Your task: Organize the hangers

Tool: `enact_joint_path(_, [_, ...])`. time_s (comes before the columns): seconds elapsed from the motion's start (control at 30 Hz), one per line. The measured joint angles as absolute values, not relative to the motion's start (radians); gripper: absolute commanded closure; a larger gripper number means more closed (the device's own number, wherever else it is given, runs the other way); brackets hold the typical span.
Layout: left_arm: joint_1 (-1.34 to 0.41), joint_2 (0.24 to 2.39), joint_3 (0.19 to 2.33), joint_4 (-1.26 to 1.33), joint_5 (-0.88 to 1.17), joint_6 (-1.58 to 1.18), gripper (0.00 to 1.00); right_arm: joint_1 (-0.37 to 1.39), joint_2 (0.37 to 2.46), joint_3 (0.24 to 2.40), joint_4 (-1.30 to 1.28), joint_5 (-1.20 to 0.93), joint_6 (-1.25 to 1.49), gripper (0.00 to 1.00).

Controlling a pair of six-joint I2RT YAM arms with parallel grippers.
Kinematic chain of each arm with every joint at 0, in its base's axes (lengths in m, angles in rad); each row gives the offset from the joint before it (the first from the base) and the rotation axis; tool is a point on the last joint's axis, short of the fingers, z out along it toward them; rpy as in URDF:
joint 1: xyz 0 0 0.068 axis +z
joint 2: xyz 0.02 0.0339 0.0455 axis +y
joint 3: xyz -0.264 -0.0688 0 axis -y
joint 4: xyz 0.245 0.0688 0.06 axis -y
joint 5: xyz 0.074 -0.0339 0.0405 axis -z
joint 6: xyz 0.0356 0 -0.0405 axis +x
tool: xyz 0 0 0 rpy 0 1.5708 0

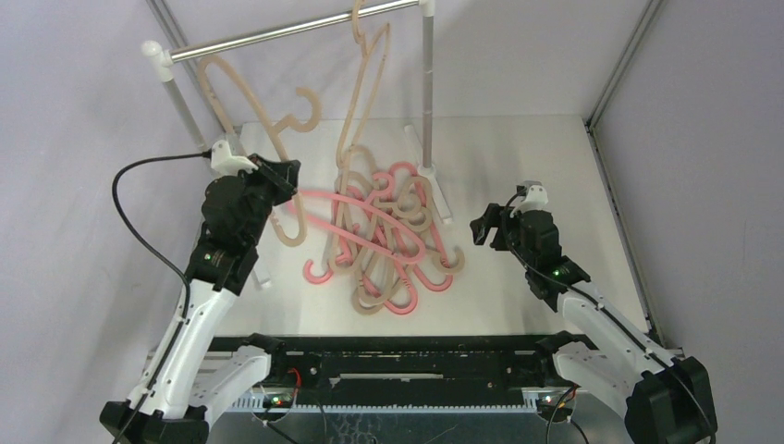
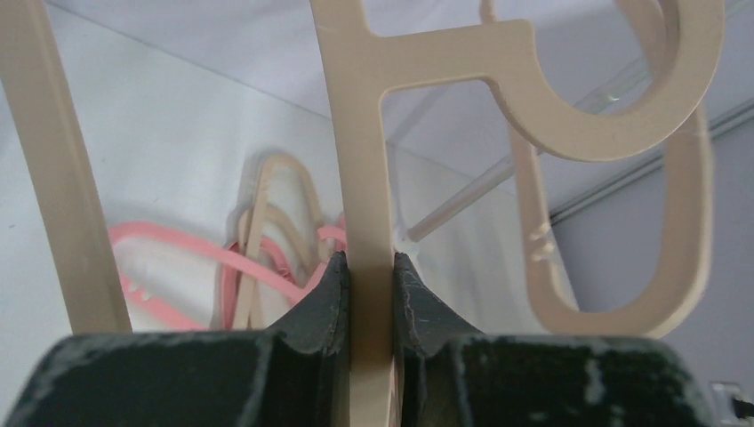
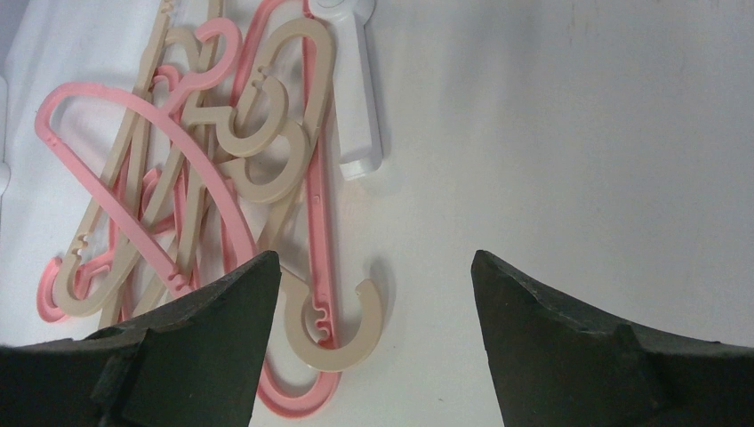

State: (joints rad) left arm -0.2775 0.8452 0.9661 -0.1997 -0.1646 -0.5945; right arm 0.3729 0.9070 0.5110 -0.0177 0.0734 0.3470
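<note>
Now left hand (image 1: 287,178) clenched on beige hanger (image 2: 356,133), upper left in top view. Right hand (image 3: 373,260) released, near hanger pile (image 1: 384,231) on counter (image 1: 518,166).

held hanger (image 2: 360,133) between left gripper (image 2: 370,267) fingers, rising ahead of it | hanger pile (image 1: 384,231) on table (image 1: 527,157), right of left gripper, ahead-left of right gripper (image 3: 375,267) | rail (image 1: 277,35) behind pile, hung hanger (image 1: 361,32) on it

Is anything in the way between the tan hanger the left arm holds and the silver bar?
Nothing visible. The stretch of rail nearest the held hanger is bare; the hung hanger sits further right.
</note>
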Motion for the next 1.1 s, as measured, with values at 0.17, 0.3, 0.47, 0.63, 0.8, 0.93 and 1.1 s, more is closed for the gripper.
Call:
enact_joint_path(0.17, [-0.274,0.908,1.005,-0.119,-0.083,-0.612,1.00,0.373,0.915,0.511,-0.017,0.078,0.347,0.13])
enact_joint_path(0.3, [-0.271,0.989,1.068,-0.060,-0.020,-0.641,1.00,0.373,0.928,0.511,-0.011,0.078,0.347,0.13])
enact_joint_path(0.47, [-0.265,1.075,1.125,0.020,0.032,-0.690,1.00,0.372,0.939,0.511,-0.011,0.081,0.346,0.13])
enact_joint_path(0.63, [-0.260,1.123,1.154,0.089,0.067,-0.723,1.00,0.366,0.939,0.511,-0.011,0.094,0.344,0.13])
enact_joint_path(0.8, [-0.253,1.170,1.191,0.133,0.097,-0.761,1.00,0.360,0.945,0.511,-0.011,0.100,0.344,0.13])
enact_joint_path(0.93, [-0.241,1.239,1.277,0.153,0.113,-0.793,1.00,0.358,0.949,0.511,-0.012,0.101,0.343,0.13])
enact_joint_path(1.1, [-0.235,1.304,1.332,0.168,0.114,-0.831,1.00,0.353,0.949,0.511,-0.012,0.107,0.343,0.13])
